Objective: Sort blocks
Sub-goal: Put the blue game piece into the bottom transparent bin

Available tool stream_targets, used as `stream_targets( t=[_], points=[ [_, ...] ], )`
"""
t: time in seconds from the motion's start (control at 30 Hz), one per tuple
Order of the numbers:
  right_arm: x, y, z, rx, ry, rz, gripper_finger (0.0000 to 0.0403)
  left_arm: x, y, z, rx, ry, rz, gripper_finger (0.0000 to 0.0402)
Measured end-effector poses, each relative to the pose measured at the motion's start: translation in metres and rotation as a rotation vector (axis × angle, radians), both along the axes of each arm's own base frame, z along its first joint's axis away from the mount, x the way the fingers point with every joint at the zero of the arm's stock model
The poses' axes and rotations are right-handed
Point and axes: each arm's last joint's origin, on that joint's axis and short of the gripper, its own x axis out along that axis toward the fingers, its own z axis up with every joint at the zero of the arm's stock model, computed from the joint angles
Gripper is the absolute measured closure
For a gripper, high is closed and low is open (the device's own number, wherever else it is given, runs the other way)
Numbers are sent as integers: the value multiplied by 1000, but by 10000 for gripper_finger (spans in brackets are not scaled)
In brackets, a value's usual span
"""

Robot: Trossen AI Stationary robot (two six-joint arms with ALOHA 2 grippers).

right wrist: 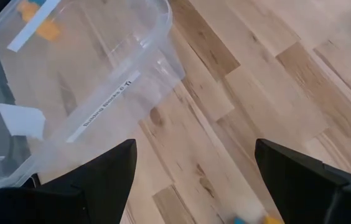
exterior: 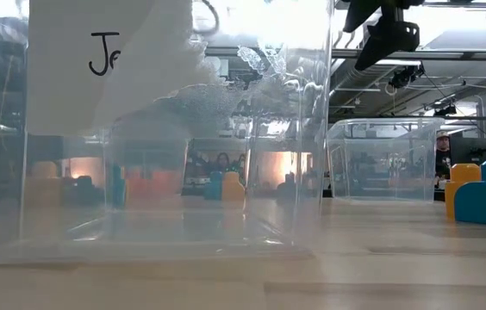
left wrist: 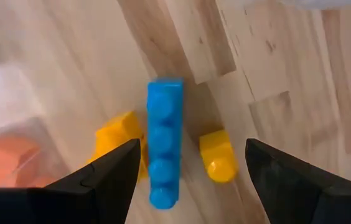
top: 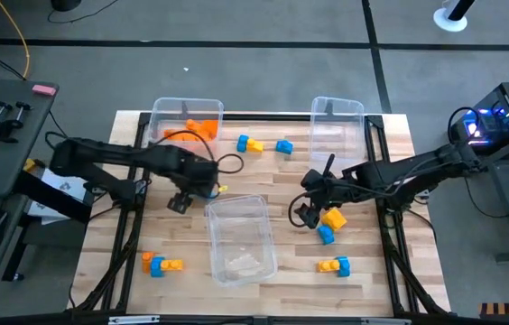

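The left gripper [left wrist: 188, 180] hangs with its dark fingers [left wrist: 110, 180] spread wide and empty just above a cluster on the pale wooden bench [top: 417, 280]: a long blue studded plastic brick [left wrist: 164, 140] flanked by a yellow-orange brick [left wrist: 118, 134] and a small yellow brick [left wrist: 218, 155]. The right gripper [right wrist: 194, 180] also stands wide open, holding nothing, over bare planks beside the middle clear plastic bin [top: 239, 236]. That bin, smooth-walled and rectangular with rounded corners, looks empty apart from a pale patch on its floor. The clear bin at the far left [top: 182, 117] holds orange bricks [top: 200, 129]; the clear bin at the far right [top: 337, 126] shows no bricks. Loose blue and yellow bricks [top: 262, 144] lie between the two far bins, a yellow-and-blue cluster [top: 329, 224] sits just beside the right gripper, and two more mixed clusters [top: 161, 264] [top: 334, 265] rest near the front edge.
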Motion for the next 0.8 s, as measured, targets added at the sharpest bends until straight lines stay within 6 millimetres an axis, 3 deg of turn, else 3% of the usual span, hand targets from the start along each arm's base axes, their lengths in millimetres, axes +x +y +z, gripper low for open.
stream_targets(
  t=[0.23,0.4,0.6,0.8],
  points=[
    [0,0,0,1,0,-1,80,16,19,-21,-82,4,68,124],
    [0,0,0,2,0,0,80,3,29,-42,-81,27,116,124],
    [0,0,0,-15,-2,-4,80,-6,28,-63,-76,35,115,124],
    [0,0,0,-15,-3,-7,80,-11,31,-82,41,22,91,124]
  ],
)
